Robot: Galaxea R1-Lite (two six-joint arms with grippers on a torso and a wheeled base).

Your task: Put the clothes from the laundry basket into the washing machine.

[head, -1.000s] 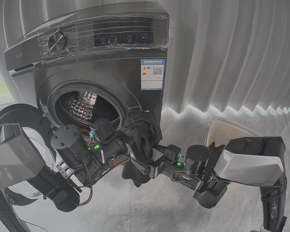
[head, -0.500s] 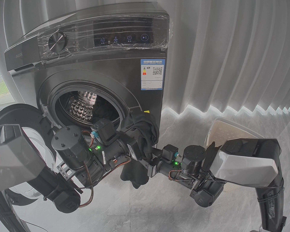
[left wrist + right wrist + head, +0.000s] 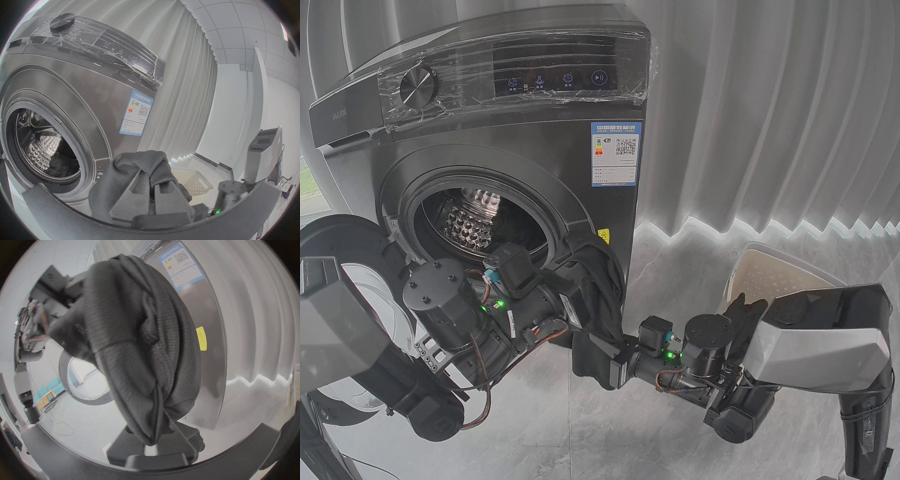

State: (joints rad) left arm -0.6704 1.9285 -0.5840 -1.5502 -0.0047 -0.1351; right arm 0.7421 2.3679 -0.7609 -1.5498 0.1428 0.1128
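- Head view: I see the washing machine [image 3: 506, 144] with its door [image 3: 337, 240] swung open to the left and the drum [image 3: 481, 219] exposed. The black garment [image 3: 600, 275] hangs off the floor [image 3: 612, 437] in front of the machine's lower right corner, just right of the drum opening. The left claw [image 3: 589, 289] is buried in the upper part of the cloth and the right claw [image 3: 601, 365] sits at its lower end. From here I cannot tell how either one's fingers stand. The laundry basket [image 3: 765, 272] stands on the floor to the right, near the curtain [image 3: 769, 112], partly behind the right arm.
- Left wrist view: the left claw [image 3: 154, 192] is pressed together on a fold of the black garment [image 3: 125, 175], which drapes over its fingers [image 3: 170, 200]. A dark piece of clothing [image 3: 59, 164] lies inside the drum [image 3: 37, 137]. The laundry basket [image 3: 195, 182] shows beyond the cloth.
- Right wrist view: the right claw [image 3: 153, 444] is pinching the lower edge of the black garment [image 3: 140, 333]. The cloth rises in a bulky bundle from between its fingers [image 3: 125, 446], with the washing machine [image 3: 203, 318] front just behind.
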